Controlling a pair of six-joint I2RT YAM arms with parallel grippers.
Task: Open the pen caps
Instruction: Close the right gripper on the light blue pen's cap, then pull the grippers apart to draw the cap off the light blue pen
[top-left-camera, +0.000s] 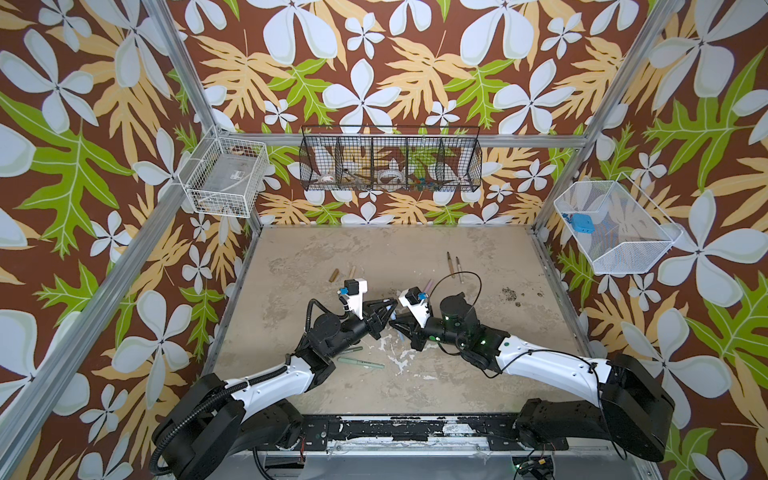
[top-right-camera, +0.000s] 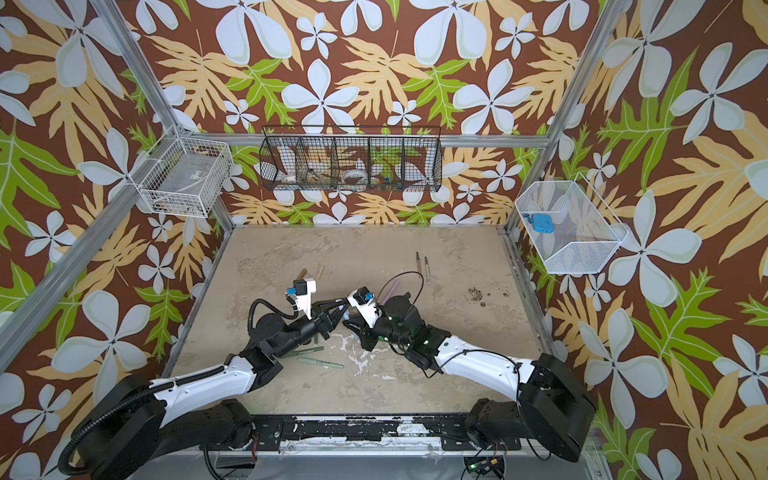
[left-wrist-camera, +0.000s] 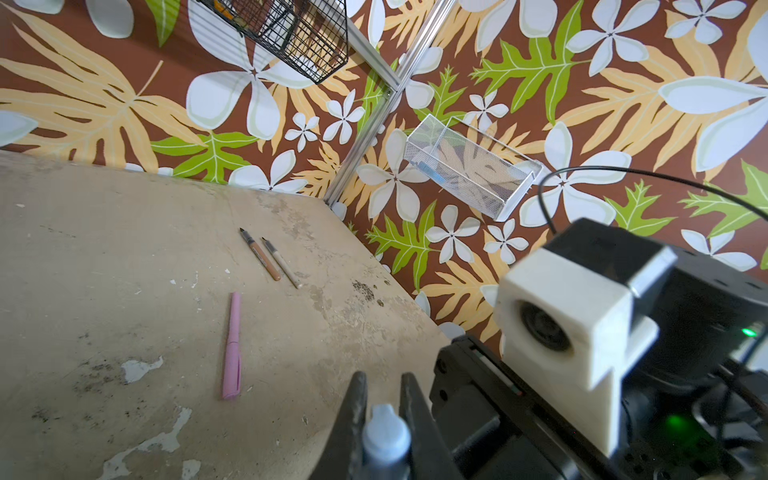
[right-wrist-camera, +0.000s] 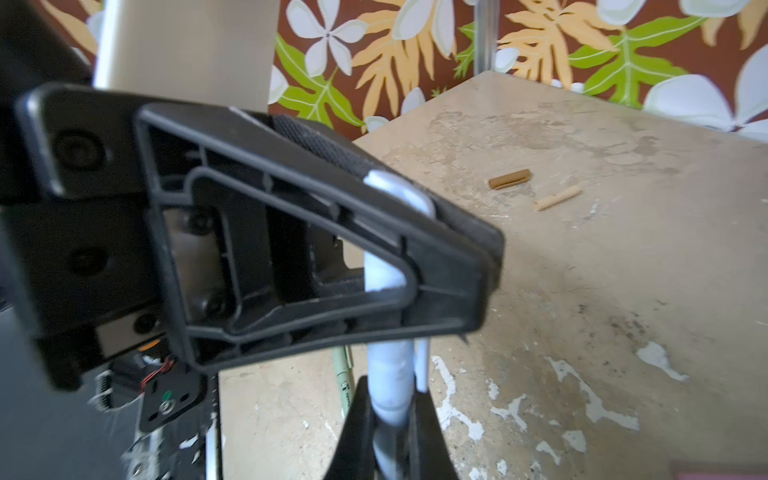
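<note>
My two grippers meet over the middle of the table, both shut on one light blue pen (right-wrist-camera: 390, 374). The left gripper (left-wrist-camera: 382, 376) clamps it near one rounded end (left-wrist-camera: 384, 436). The right gripper (right-wrist-camera: 390, 388) clamps the other part, where a pale clip strip lies alongside. Both top views show the left gripper (top-left-camera: 394, 311) tip to tip with the right gripper (top-left-camera: 395, 323). A brown cap (top-left-camera: 334, 274) and a beige cap (top-left-camera: 352, 272) lie at the back left. An uncapped brown pen (left-wrist-camera: 259, 253) and beige pen (left-wrist-camera: 282, 264) lie at the back right. A capped pink pen (left-wrist-camera: 232, 347) lies near them.
Green pens (top-left-camera: 361, 363) lie on the table under the left arm. A white wire basket (top-left-camera: 224, 176), a black wire basket (top-left-camera: 390, 164) and a white mesh basket (top-left-camera: 615, 228) hang on the walls. A black cable (top-left-camera: 465, 276) loops above the right wrist.
</note>
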